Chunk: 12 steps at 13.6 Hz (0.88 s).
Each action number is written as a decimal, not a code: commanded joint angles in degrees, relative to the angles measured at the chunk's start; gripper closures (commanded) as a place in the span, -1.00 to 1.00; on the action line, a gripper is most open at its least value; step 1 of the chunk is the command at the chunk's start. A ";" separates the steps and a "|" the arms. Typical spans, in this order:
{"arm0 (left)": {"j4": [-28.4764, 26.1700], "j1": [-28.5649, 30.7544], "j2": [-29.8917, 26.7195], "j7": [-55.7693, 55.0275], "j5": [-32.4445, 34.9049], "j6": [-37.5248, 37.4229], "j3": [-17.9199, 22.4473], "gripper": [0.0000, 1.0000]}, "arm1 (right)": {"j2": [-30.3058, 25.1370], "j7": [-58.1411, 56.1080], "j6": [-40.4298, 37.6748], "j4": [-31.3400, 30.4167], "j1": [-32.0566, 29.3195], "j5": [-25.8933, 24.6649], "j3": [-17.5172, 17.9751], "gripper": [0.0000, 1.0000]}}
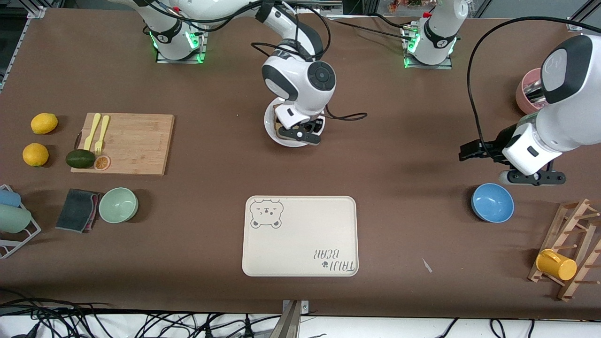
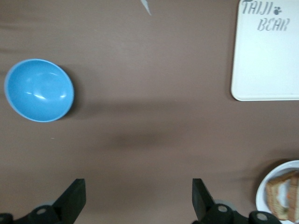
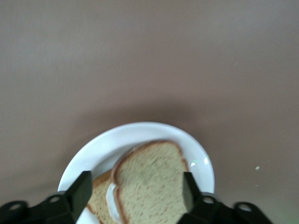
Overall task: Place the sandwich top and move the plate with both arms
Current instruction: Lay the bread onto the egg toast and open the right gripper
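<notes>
1. The right gripper (image 3: 135,196) hangs directly over the small white plate (image 3: 103,147), jaws spread and empty; the sandwich top (image 3: 152,179) lies on the stack between and below them, touching neither.
2. The left gripper (image 2: 139,200), jaws spread and empty, hovers over bare surface beside the blue bowl (image 2: 39,89); the plate lies well off to one side of them.
3. Judged from this, the right arm is much nearer the plate; the left must cross toward it.

Only readable text: "TAIJI BEAR" in grey outlined letters with a small paw mark, printed on the rectangular cream tray (image 1: 300,244) at its 5 o'clock corner in the front view, upside down there. Bear face drawing at its 10 o'clock corner.
</notes>
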 commanded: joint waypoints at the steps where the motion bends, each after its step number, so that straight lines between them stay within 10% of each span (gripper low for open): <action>1: -0.12 0.12 1.37 0.83 -3.88 -0.05 0.02 -1.00 | -4.77 -5.77 -4.71 -0.01 -5.95 3.31 0.65 -1.00; 8: -4.95 -0.23 6.37 1.09 -22.23 0.56 -0.33 -1.00 | -14.36 -33.98 -10.87 -0.18 -24.06 12.03 -0.22 -1.00; 12: -10.82 -0.40 7.26 4.25 -27.09 9.76 -3.48 -1.00 | -17.17 -49.63 -13.15 -0.10 -25.13 15.88 -10.12 -1.00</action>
